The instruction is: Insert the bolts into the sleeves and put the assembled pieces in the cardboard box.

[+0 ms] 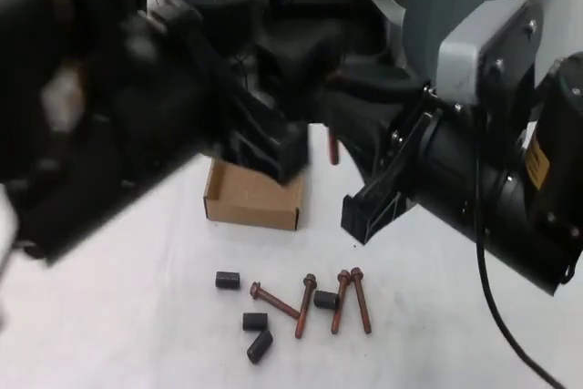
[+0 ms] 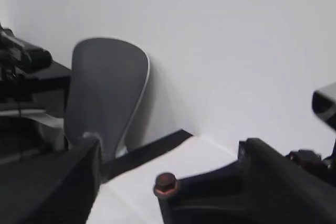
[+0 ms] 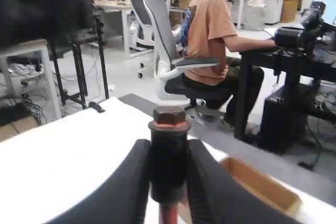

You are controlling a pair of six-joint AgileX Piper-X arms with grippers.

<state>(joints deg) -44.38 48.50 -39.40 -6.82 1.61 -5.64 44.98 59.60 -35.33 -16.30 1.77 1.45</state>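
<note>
My right gripper [image 3: 168, 150] is raised above the bench and shut on a black sleeve [image 3: 168, 167]. A copper bolt [image 3: 169, 118] stands in the sleeve, head up, and its shank [image 1: 333, 148] hangs below. The cardboard box [image 1: 253, 198] lies open on the white bench, just beyond this gripper [image 3: 262, 187]. My left gripper [image 1: 278, 152] hovers over the box with its fingers [image 2: 79, 177] spread, open and holding nothing. The bolt head [image 2: 166, 184] shows between them, farther off. Several loose bolts [image 1: 305, 302] and black sleeves [image 1: 255, 321] lie near the front of the bench.
The white bench top [image 1: 137, 316] has free room left and right of the loose parts. The right arm's body [image 1: 492, 179] hangs over the right side. Beyond the bench's far edge stand office chairs [image 3: 157, 30] and desks.
</note>
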